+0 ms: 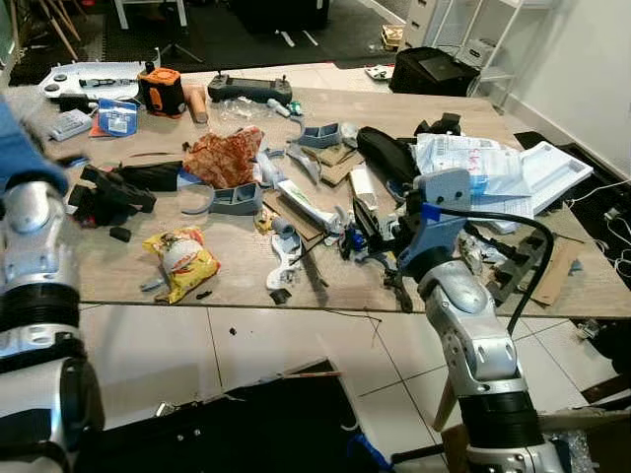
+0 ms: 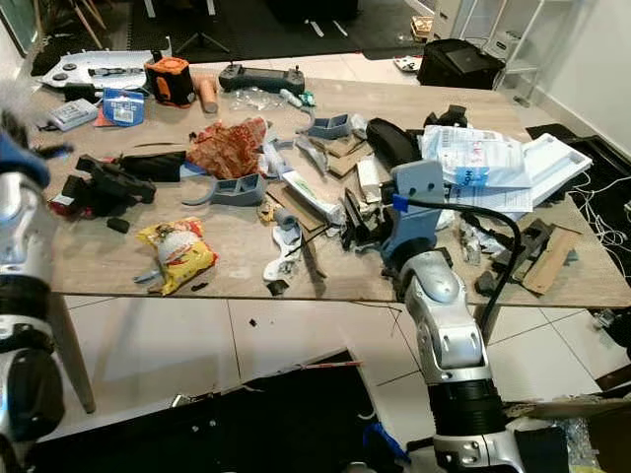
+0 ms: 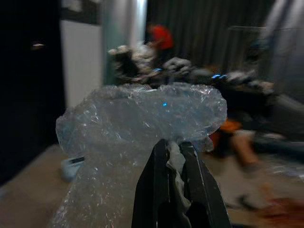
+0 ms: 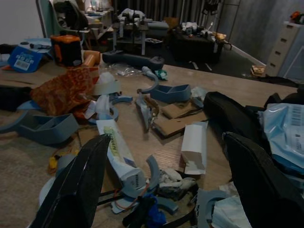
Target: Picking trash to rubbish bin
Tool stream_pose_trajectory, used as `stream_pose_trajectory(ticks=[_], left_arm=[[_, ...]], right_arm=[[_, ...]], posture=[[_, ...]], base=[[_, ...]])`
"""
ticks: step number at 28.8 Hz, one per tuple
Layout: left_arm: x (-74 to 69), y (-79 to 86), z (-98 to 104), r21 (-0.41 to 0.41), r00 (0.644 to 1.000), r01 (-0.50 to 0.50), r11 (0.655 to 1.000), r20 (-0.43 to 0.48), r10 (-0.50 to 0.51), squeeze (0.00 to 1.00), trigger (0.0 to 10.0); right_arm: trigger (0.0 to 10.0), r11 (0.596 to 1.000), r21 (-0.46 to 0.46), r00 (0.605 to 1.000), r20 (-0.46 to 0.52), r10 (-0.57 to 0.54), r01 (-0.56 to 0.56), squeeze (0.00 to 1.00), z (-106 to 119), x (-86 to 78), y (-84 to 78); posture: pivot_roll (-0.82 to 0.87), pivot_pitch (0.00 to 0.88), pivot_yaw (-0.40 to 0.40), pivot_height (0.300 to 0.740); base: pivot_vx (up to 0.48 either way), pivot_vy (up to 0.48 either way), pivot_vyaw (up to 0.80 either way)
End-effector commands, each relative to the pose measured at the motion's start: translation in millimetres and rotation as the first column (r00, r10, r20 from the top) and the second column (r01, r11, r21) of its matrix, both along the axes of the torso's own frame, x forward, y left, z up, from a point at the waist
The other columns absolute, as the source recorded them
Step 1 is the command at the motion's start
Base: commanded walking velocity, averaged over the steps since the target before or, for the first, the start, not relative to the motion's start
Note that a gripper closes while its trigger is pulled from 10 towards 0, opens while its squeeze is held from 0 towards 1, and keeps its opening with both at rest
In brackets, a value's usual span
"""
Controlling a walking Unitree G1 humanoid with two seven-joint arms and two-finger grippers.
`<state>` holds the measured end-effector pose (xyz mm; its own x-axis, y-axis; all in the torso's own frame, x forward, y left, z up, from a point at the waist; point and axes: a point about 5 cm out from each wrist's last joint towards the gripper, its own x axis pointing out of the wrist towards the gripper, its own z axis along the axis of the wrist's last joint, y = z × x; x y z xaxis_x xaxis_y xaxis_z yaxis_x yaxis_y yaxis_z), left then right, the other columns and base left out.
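Observation:
My left gripper [image 3: 173,142] is shut on a crumpled sheet of clear plastic wrap [image 3: 142,114], held up in the air; the left arm [image 1: 30,246] stands at the table's left end. My right gripper [image 4: 166,142] is open, fingers wide apart, well above the clutter near the table's front edge [image 1: 367,236]. Under and ahead of it lie a white tube [image 4: 118,152], a small white box [image 4: 194,145] and grey plastic parts. A yellow snack wrapper [image 1: 182,261] lies front left. A crumpled red-orange wrapper [image 1: 225,156] sits mid-table.
The wooden table [image 1: 118,286] is crowded: black bag [image 1: 389,153], white parcels [image 1: 473,163], a controller [image 1: 248,89], an orange device [image 1: 161,91], black tools [image 1: 108,197]. Something dark lies on the tiled floor below the front edge [image 1: 246,424].

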<state>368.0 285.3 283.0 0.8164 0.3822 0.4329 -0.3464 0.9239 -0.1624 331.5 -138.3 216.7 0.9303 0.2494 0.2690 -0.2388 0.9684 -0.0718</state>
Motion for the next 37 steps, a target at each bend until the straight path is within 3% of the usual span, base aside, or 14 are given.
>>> stream_pose_trajectory(ticks=[1,3,6,9,11,13,14,19,23,25,26,27,31,37], left_arm=[[1.9,-12.4,4.5,-0.010,0.997,0.061,0.998,0.043,-0.061,0.00,0.0],[3.1,-17.4,4.3,-0.017,0.995,0.083,0.996,0.049,-0.082,0.00,0.0],[10.7,-45.9,-0.5,-0.068,0.969,0.241,0.968,0.069,-0.236,0.00,0.0],[13.7,-93.1,-6.9,-0.100,0.881,0.469,0.878,0.127,-0.456,0.00,0.0],[13.7,-93.1,-6.9,-0.100,0.881,0.469,0.878,0.127,-0.456,0.00,0.0],[13.0,-115.2,-8.9,-0.125,0.821,0.568,0.814,0.164,-0.547,0.00,0.0],[13.0,-115.2,-8.9,-0.125,0.821,0.568,0.814,0.164,-0.547,0.00,0.0],[7.3,-171.5,-2.4,-0.095,0.622,0.780,0.619,0.220,-0.751,0.00,0.0],[4.3,-184.3,-1.8,-0.072,0.533,0.844,0.531,0.218,-0.818,0.00,0.0],[0.4,-190.4,-1.8,-0.063,0.462,0.885,0.461,0.238,-0.854,0.00,0.0],[-1.0,-191.8,-1.7,-0.062,0.440,0.896,0.439,0.246,-0.864,0.00,0.0],[-2.6,-193.4,-2.0,-0.064,0.418,0.907,0.415,0.252,-0.873,0.00,0.0],[-6.2,-195.9,-2.4,-0.060,0.377,0.926,0.374,0.248,-0.892,0.00,0.0],[-7.3,-195.9,-8.2,-0.031,0.374,0.926,0.376,0.188,-0.908,0.00,0.0]], right_arm=[[10.0,0.999,0.026,0.999,0.002,-0.034,0.034,0.00,-2.2,-0.7,-7.0],[10.0,0.999,0.031,0.999,0.004,-0.041,0.041,0.00,-2.4,-1.1,-8.3],[10.0,0.995,0.068,0.998,0.007,-0.067,0.067,0.00,-2.3,-2.4,-11.4],[10.0,0.992,0.102,0.997,0.012,-0.080,0.078,0.00,-2.0,-4.3,-11.9],[10.0,0.992,0.102,0.997,0.012,-0.080,0.078,0.00,-2.0,-4.3,-11.9],[10.0,0.990,0.123,0.997,0.022,-0.074,0.071,0.00,-0.2,-5.3,-10.3],[10.0,0.990,0.123,0.997,0.022,-0.074,0.071,0.00,-0.2,-5.3,-10.3],[10.0,0.982,0.187,0.997,0.082,0.005,-0.021,0.00,8.5,-10.4,0.8],[10.0,0.972,0.227,0.994,0.109,0.031,-0.055,0.00,13.2,-12.2,4.1],[10.0,0.959,0.264,0.988,0.142,0.064,-0.100,0.00,18.6,-15.0,7.9],[10.0,0.954,0.274,0.985,0.155,0.077,-0.118,0.30,20.5,-16.1,9.3],[10.0,0.945,0.295,0.981,0.170,0.094,-0.142,1.00,22.6,-18.1,10.7],[10.0,0.919,0.339,0.970,0.203,0.137,-0.201,1.00,26.7,-22.7,13.9],[10.0,0.854,0.373,0.917,0.304,0.258,-0.364,1.00,42.0,-33.9,25.1]], posture=[[-0.01,0.114,-0.016,0.740],[-0.01,0.109,-0.015,0.740],[-0.01,0.107,-0.012,0.740],[-0.01,0.100,-0.006,0.740],[-0.01,0.100,-0.006,0.740],[-0.02,0.095,-0.003,0.740],[-0.02,0.095,-0.003,0.740],[-0.03,0.082,-0.003,0.740],[-0.03,0.082,-0.003,0.740],[-0.03,0.075,0.003,0.740],[-0.03,0.075,0.003,0.740],[-0.03,0.070,0.007,0.740],[-0.03,0.070,0.007,0.740],[-0.03,0.062,0.005,0.740]], base=[[0.000,0.000,0.00],[0.000,0.000,0.00],[0.000,0.000,0.00],[0.000,0.000,0.00],[0.000,0.000,0.00],[0.000,0.000,0.00],[0.000,0.000,0.00],[0.000,0.000,0.00],[0.000,0.000,0.00],[0.000,0.000,0.00],[0.000,0.000,0.00],[0.000,0.000,0.00],[0.000,0.000,0.00],[0.000,0.000,0.00]])
